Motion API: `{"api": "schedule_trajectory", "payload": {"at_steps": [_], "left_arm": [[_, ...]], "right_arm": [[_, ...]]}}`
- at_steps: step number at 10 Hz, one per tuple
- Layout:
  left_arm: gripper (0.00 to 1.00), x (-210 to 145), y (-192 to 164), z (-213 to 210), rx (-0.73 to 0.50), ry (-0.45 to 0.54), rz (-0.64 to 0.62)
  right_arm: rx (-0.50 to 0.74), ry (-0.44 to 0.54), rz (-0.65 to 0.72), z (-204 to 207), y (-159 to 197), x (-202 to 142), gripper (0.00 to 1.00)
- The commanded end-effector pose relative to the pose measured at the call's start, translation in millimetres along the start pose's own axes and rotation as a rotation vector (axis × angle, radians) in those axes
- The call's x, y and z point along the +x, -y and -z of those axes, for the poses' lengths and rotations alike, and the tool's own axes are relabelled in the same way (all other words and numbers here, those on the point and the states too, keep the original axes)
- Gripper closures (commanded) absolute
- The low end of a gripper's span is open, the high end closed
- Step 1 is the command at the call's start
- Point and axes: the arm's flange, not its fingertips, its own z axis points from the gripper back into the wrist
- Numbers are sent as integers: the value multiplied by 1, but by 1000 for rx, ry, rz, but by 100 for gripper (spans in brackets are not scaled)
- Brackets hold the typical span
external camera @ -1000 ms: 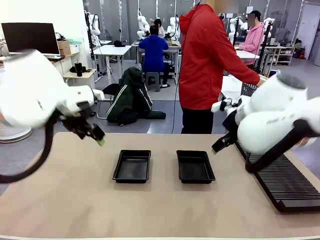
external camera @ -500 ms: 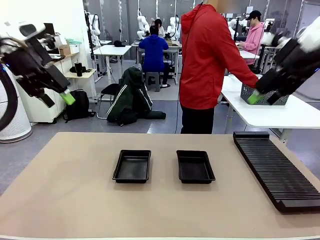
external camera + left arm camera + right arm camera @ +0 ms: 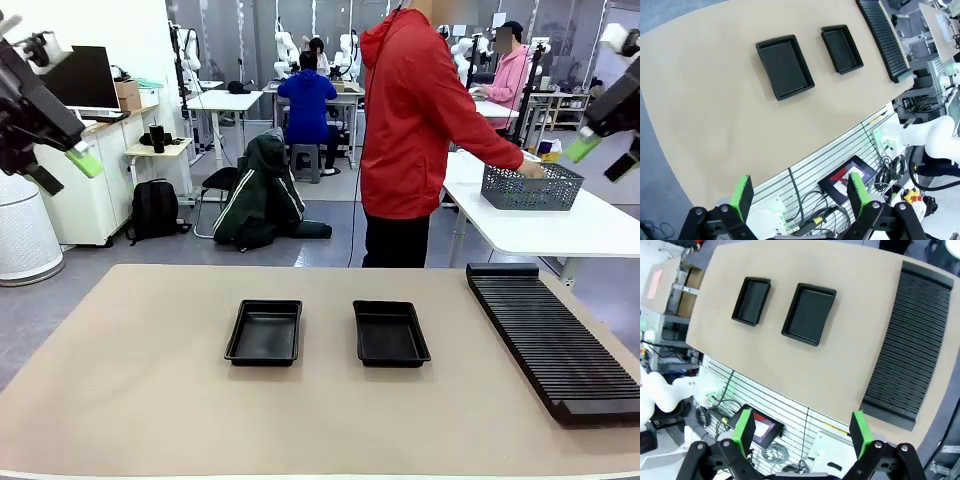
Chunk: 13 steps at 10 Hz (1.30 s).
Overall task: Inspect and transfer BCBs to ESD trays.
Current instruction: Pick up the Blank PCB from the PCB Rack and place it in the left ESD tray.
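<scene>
Left end effector (image 3: pixel 801 194) spread, hand (image 3: pixel 533 168) at basket (image 3: pixel 512 190)

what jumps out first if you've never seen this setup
A person in a red jacket stands at the far side of the table, one hand at a grey mesh basket. Two empty black trays sit side by side mid-table; the left gripper and right gripper hang high at the edges, fingers open.

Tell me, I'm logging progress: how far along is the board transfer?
Done: nothing, the left ESD tray and right ESD tray both lie empty. In hand: nothing; the left end effector and right end effector hang open, high above the table. The person's hand is at the mesh basket. Left: every inspection and transfer.
</scene>
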Motion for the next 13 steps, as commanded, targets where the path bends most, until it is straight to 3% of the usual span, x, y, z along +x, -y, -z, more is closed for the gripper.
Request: {"api": "schedule_trajectory", "payload": {"at_steps": [1,4,7,9,13], "left_arm": [[0,-12,4,-12,-55,30,9],[0,-18,8,-26,-71,62,-4],[0,-28,19,-31,-86,104,8],[0,-21,16,-33,-55,90,2],[0,-21,16,-33,-55,90,2]], "right_arm": [[112,-14,109,-17,22,2,0],[181,9,164,-42,57,-11,0],[217,79,137,-87,66,-22,0],[190,142,122,-114,63,-24,0],[136,173,157,-141,77,-18,0]]}}
